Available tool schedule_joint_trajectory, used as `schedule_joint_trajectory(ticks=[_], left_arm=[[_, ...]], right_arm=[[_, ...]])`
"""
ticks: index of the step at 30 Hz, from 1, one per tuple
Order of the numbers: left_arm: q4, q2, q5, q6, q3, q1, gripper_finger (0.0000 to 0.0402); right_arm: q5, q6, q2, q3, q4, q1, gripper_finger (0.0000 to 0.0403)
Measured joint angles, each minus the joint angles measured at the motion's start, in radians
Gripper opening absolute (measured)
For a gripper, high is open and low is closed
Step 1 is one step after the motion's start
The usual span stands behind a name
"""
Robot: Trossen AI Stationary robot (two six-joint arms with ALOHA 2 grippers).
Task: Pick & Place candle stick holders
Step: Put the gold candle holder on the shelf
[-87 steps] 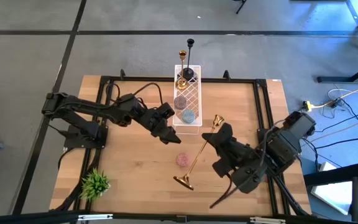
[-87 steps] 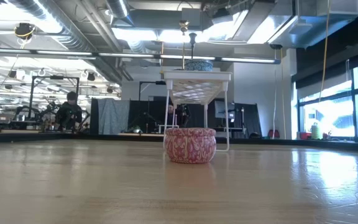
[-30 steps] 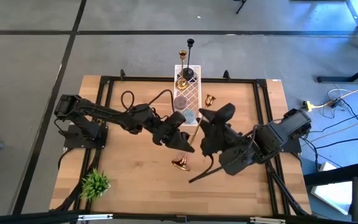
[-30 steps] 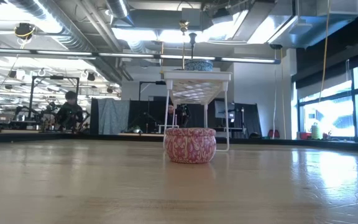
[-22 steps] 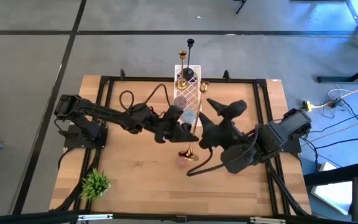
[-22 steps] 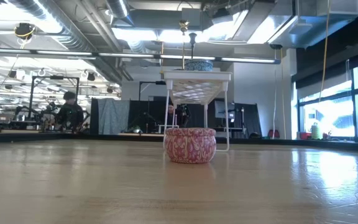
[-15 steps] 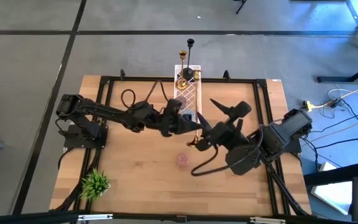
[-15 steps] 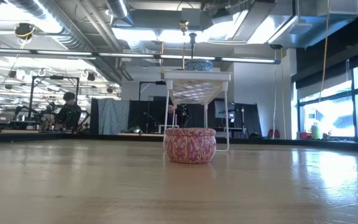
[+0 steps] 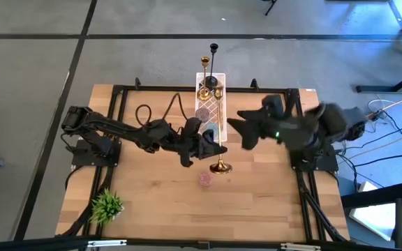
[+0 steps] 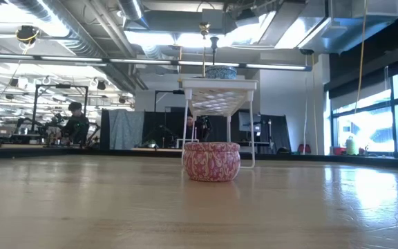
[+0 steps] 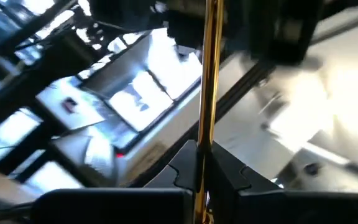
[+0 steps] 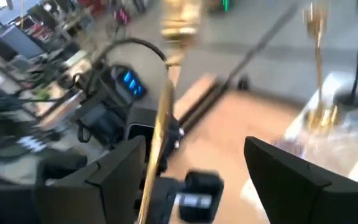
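Observation:
A gold candle stick holder (image 9: 220, 166) stands upright at the table's middle, its stem (image 12: 160, 124) topped by a cup (image 12: 179, 18). My left gripper (image 9: 208, 145) is shut on that stem. My right gripper (image 9: 237, 132) is open to the right of it, clear of the holder, its fingers (image 12: 123, 174) wide apart. On the white rack (image 9: 210, 104) at the far edge stand another gold holder (image 9: 204, 87) and a black one (image 9: 213, 80), each on its round base. The held holder does not show in the low view. My left gripper pinches the gold holder's thin stem (image 11: 205, 124) between its two fingers (image 11: 185, 165). The fingers come level from the table's left and lie across the stem. The holder stands upright with its round base (image 9: 220, 166) below the fingers; whether the base touches the table I cannot tell.
A pink patterned tin (image 9: 205, 179) sits on the table just near of the holder's base. The rack (image 10: 218, 86) stands on thin legs and carries a purple tin (image 9: 202, 113) and a blue one (image 9: 211, 129). A green plant tuft (image 9: 107, 204) is at the near left corner.
The gold holder has been swung from slanting across the table to upright, its base moving toward the far right. My left gripper has moved right to the stem and shut on it. My right gripper has come off the holder and moved up and toward the table's far edge.

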Motion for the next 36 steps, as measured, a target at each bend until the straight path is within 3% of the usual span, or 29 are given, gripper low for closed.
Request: schedule_joint_trajectory(ticks=[2, 4, 7, 11, 18, 22, 26, 29, 32, 36], left_arm=[[-0.071, -0.010, -0.035, 0.065, 0.000, -0.016, 0.0011], [-0.141, -0.017, -0.092, 0.137, 0.000, -0.034, 0.0011], [-0.255, -0.031, -0.189, 0.211, 0.000, -0.067, 0.0011], [-0.322, -0.048, -0.343, 0.273, 0.001, -0.121, 0.0011], [-0.567, -0.144, -0.690, 0.336, 0.001, -0.203, 0.0011], [-0.655, -0.205, -0.740, 0.335, 0.001, -0.206, 0.0011], [-0.690, -0.235, -0.734, 0.320, 0.001, -0.200, 0.0011], [-0.688, -0.241, -0.709, 0.314, 0.001, -0.187, 0.0011], [-0.682, -0.233, -0.665, 0.286, 0.001, -0.172, 0.0011], [-0.620, -0.206, -0.613, 0.276, 0.001, -0.168, 0.0011]], right_arm=[[-0.096, 0.071, -0.019, 0.000, -0.059, -0.033, 0.0277], [-0.125, 0.065, -0.029, 0.000, -0.099, -0.043, 0.0277], [-0.190, -0.043, -0.033, 0.000, -0.114, -0.042, 0.0277], [-0.388, -0.168, -0.015, -0.019, -0.162, 0.001, 0.0277], [-0.437, -0.267, -0.007, -0.218, -0.153, 0.203, 0.0277], [-0.486, -0.210, -0.007, -0.342, 0.014, 0.249, 0.0277], [-0.369, -0.144, -0.032, -0.398, 0.102, 0.280, 0.0271], [-0.225, -0.098, -0.045, -0.446, 0.193, 0.320, 0.0257], [-0.073, -0.024, -0.083, -0.579, 0.385, 0.358, 0.0237], [0.222, -0.039, -0.173, -0.805, 0.702, 0.430, 0.0205]])
